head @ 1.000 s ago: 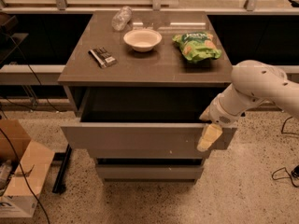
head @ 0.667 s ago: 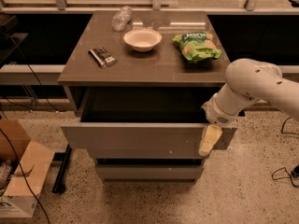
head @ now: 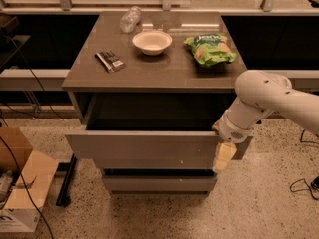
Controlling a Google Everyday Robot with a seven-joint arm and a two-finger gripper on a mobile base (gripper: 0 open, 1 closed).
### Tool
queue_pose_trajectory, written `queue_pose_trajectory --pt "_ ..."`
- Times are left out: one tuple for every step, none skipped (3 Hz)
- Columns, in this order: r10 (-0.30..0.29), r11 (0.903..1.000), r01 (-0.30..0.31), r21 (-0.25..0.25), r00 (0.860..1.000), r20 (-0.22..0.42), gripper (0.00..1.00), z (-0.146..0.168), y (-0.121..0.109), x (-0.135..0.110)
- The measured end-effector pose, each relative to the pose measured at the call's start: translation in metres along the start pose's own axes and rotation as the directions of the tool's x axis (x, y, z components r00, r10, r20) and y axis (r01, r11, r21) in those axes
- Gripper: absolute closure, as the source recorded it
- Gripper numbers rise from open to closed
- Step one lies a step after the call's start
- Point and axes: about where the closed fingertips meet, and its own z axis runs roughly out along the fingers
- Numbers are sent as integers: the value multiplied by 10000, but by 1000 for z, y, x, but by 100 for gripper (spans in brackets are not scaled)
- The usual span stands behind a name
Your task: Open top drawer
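The top drawer (head: pixel 149 149) is the wide grey front panel standing pulled out from the cabinet, with a dark hollow behind it. A narrower grey drawer front (head: pixel 159 184) shows below it. My gripper (head: pixel 224 157) hangs from the white arm (head: pixel 259 103) at the right end of the top drawer's front panel, its pale fingers pointing down against that panel's right edge.
The brown cabinet top (head: pixel 159 68) holds a white bowl (head: pixel 152 42), a green snack bag (head: pixel 209 49), a dark wrapped bar (head: pixel 110 61) and a clear plastic bottle (head: pixel 129 19). A cardboard box (head: pixel 22 188) and cables lie on the floor at left.
The arm and gripper have shifted slightly left along the drawer's right end. The drawer stands about as far out as before.
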Motion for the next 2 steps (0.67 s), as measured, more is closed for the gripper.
queue_pose_trajectory --pt "-47 9993 44 -377 10000 -64 50 2 11 4" --pt "-47 9993 44 -377 10000 -64 73 -2 11 3"
